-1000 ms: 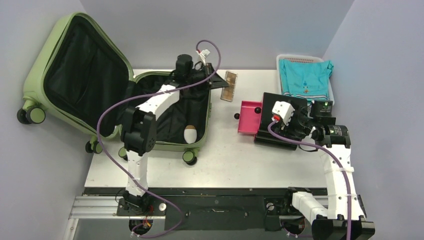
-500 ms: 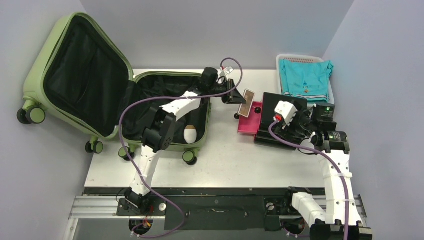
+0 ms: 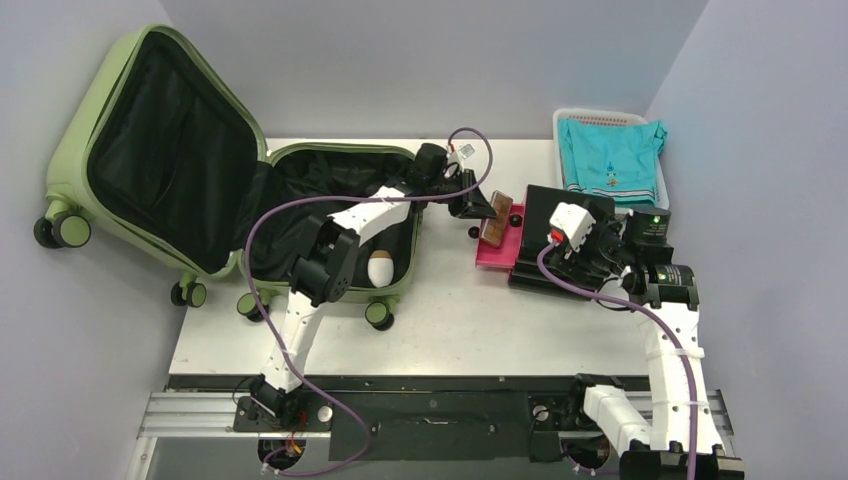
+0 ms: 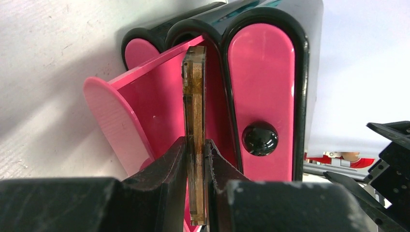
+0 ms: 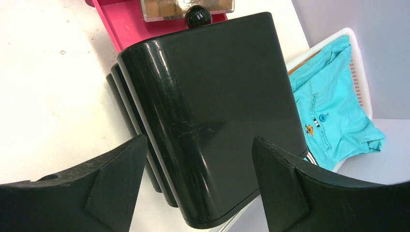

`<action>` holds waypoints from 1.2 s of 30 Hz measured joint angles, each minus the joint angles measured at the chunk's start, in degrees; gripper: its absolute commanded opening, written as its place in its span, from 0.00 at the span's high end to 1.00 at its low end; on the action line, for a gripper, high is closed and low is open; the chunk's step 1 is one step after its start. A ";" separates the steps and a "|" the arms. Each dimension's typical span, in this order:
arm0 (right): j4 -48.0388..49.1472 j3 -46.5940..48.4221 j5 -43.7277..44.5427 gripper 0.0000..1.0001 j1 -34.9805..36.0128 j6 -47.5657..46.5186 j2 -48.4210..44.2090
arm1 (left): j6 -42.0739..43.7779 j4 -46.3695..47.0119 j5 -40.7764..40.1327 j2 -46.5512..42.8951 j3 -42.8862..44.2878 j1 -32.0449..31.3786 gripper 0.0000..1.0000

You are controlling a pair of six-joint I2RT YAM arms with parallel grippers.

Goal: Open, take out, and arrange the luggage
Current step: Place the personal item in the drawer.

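Observation:
The luggage (image 3: 110, 110), a light olive-green hard-shell suitcase, lies open at the table's left end. Its lid leans back and a pale egg-shaped thing (image 3: 380, 268) lies in its black lining. My left gripper (image 4: 197, 145) is shut on a thin brown slab in a clear case (image 4: 195, 92), held roughly flat over the pulled-out pink drawer (image 4: 154, 96) of the small black case (image 3: 532, 200). In the top view the slab (image 3: 495, 218) hangs at the drawer's back end. My right gripper (image 5: 198, 140) stands open, its fingers spread above the black case (image 5: 212, 96).
A white mesh basket (image 3: 600, 114) holding a folded teal garment (image 3: 610, 155) stands at the back right, just behind the black case. A black knob (image 4: 260, 138) sticks out of the case's pink front. The left arm's purple cable loops over the suitcase.
My left arm has swung right from the suitcase's back edge to above the pink drawer, carrying the brown slab and keeping it roughly flat. The right arm has barely moved.

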 measured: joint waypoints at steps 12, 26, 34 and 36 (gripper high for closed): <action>0.00 -0.02 0.00 0.25 0.00 -0.13 -0.09 | 0.26 -4.50 -3.30 0.00 0.72 -1.53 0.99; 0.00 -0.02 0.00 0.25 0.00 -0.17 -0.17 | 0.20 -6.45 -5.62 0.00 1.86 -2.78 0.65; 0.00 -0.02 0.00 0.25 0.07 -0.33 -0.17 | 0.28 -6.75 -5.97 0.00 3.17 -3.15 0.56; 0.00 -0.02 0.00 0.25 0.07 -0.37 -0.17 | 0.35 -6.93 -6.12 0.00 3.30 -3.15 0.55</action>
